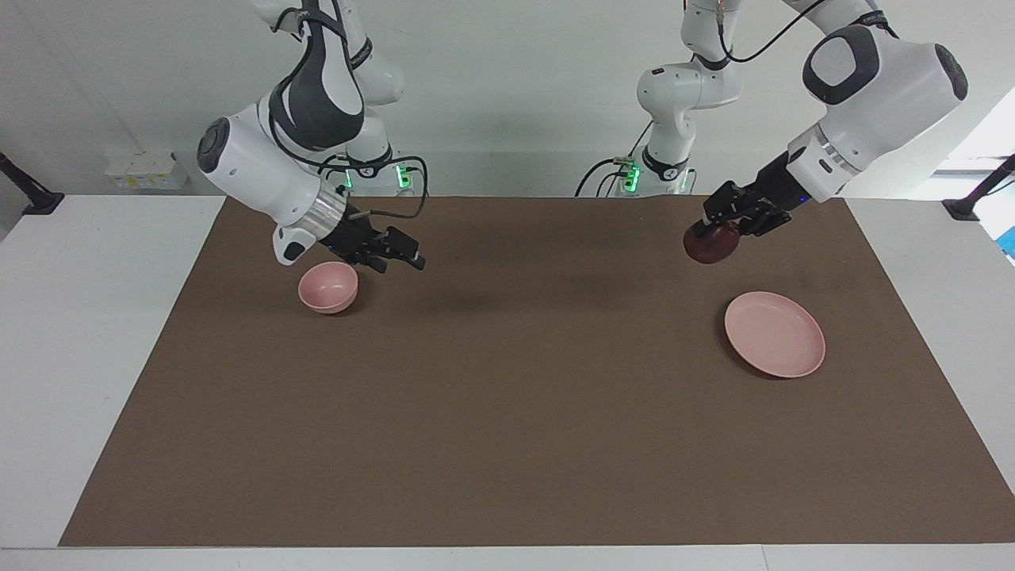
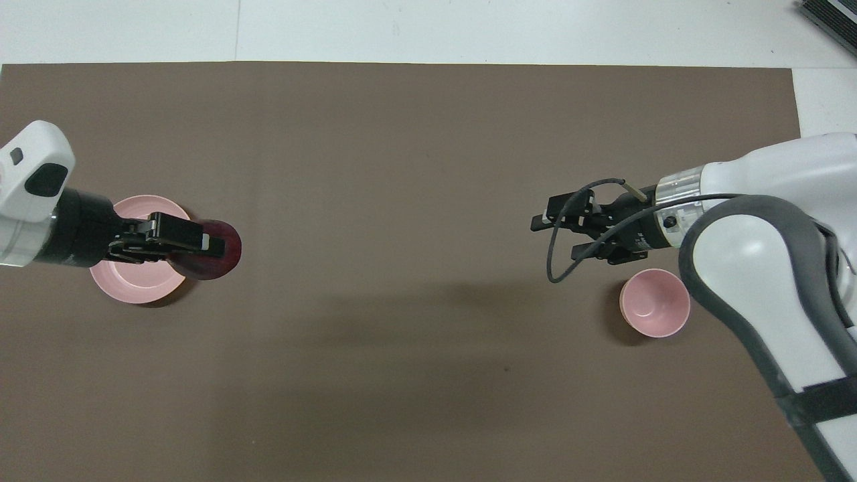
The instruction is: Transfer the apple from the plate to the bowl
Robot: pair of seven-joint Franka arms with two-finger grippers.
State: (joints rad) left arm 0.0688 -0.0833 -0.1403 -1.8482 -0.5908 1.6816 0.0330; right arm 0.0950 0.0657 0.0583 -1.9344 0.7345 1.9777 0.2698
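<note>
**Apple aloft in the left gripper, plate bare, bowl unfilled**

No brand name, label or other writing can be read on any object. A dark band near the top right of the facing view carries lettering too small to make out.

The left gripper (image 1: pixel 718 230) hangs in the upper right of the facing view, over the brown mat (image 1: pixel 507 412), up and toward the centre from the plate (image 1: pixel 775 344). Its fingers are clamped on the apple (image 1: pixel 710 245), a dark red fruit that hangs below them clear of the mat. In the overhead view the same gripper (image 2: pixel 201 244) sits at the left edge of the frame, with the apple (image 2: pixel 221 258) showing just past the plate's rim (image 2: pixel 124 294) toward the middle of the frame.

The plate is pale pink, flat on the mat at the right of the facing view, with nothing on it.

The right gripper (image 1: pixel 404 258) is in the upper left of the facing view, in the air just beside the bowl (image 1: pixel 327 286), on its centre-frame side. Its fingers stand apart and hold nothing. In the overhead view this gripper (image 2: pixel 552 234) is right of centre, above and left of the bowl (image 2: pixel 654 302), with a black cable (image 2: pixel 569 234) looping by it.

The bowl, small, deep and pale pink, stands upright on the mat. The mat covers most of the white table (image 1: pixel 95 317).
</note>
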